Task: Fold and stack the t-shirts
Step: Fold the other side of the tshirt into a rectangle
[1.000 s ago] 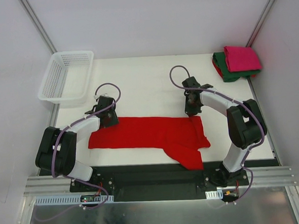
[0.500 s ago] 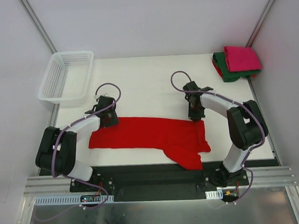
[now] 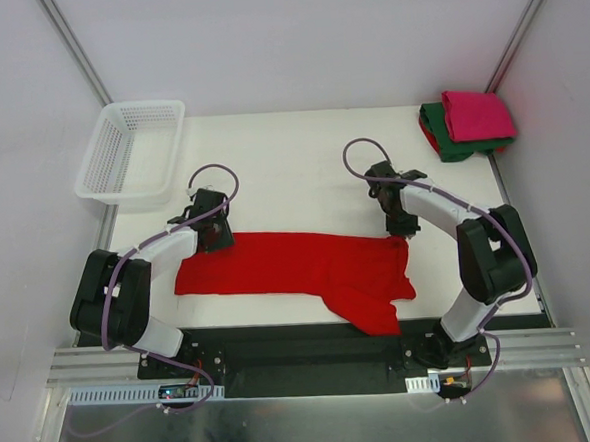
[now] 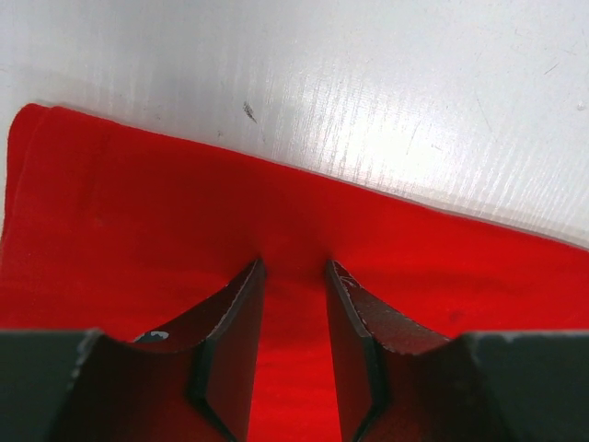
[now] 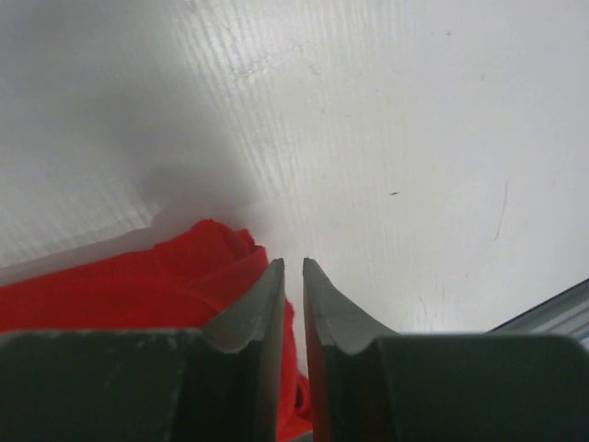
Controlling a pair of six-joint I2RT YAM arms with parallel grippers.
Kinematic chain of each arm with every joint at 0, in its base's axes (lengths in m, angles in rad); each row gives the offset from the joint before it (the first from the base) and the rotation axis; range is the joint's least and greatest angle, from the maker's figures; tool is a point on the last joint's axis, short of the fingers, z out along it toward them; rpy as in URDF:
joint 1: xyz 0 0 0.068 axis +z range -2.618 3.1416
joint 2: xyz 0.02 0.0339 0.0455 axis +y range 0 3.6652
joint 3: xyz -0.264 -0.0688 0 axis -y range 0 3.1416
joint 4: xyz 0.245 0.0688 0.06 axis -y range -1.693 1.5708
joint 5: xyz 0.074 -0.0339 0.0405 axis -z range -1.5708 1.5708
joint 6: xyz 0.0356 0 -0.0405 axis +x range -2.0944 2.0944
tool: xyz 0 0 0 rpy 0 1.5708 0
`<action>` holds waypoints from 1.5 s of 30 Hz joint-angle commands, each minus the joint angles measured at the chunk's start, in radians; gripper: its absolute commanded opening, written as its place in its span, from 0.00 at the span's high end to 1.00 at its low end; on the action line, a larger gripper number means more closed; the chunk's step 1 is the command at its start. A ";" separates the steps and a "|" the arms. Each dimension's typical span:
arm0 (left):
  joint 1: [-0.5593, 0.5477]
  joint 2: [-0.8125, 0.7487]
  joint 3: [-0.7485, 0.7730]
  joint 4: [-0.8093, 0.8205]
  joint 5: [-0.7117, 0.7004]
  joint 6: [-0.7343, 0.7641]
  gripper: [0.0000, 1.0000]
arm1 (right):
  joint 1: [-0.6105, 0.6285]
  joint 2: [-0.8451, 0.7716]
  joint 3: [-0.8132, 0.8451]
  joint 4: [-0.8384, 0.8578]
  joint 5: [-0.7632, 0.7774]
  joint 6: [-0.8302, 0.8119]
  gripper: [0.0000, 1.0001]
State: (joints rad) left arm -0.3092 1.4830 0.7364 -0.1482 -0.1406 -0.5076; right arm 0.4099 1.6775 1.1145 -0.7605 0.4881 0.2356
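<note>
Grippers first: the left gripper [image 3: 214, 236] sits on the far edge of the red t-shirt [image 3: 288, 266], jaws partly apart with cloth showing in the gap. I cannot tell whether it pinches a fold. The right gripper [image 3: 405, 224] hangs at the shirt's far right corner, jaws parted by a narrow slit with nothing clamped at the tips and a bunched lump of cloth just beside them. The shirt lies as a long flat band across the near side of the table [image 3: 291, 161], one sleeve reaching past the near edge. I judge it light, limp matte knit that slides easily on the smooth white top, so I would pinch hems and corners, never the middle. The pink t-shirt [image 3: 477, 112] lies folded square on the green t-shirt [image 3: 449, 145] at the far right corner.
</note>
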 commanded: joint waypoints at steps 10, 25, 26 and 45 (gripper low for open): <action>-0.010 0.008 0.021 -0.059 -0.031 0.006 0.67 | -0.002 -0.208 -0.025 0.053 -0.072 -0.013 0.51; -0.010 0.014 0.034 -0.062 -0.030 0.011 0.68 | -0.003 -0.147 -0.051 0.118 -0.280 -0.122 0.45; -0.010 0.016 0.035 -0.060 -0.030 0.011 0.68 | -0.002 -0.139 -0.050 0.116 -0.276 -0.122 0.45; -0.010 0.020 0.040 -0.065 -0.028 0.012 0.69 | 0.001 -0.027 -0.013 0.052 -0.125 -0.110 0.47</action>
State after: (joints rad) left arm -0.3088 1.4887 0.7494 -0.1741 -0.1410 -0.5068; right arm 0.4095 1.6394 1.0657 -0.6708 0.2935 0.1223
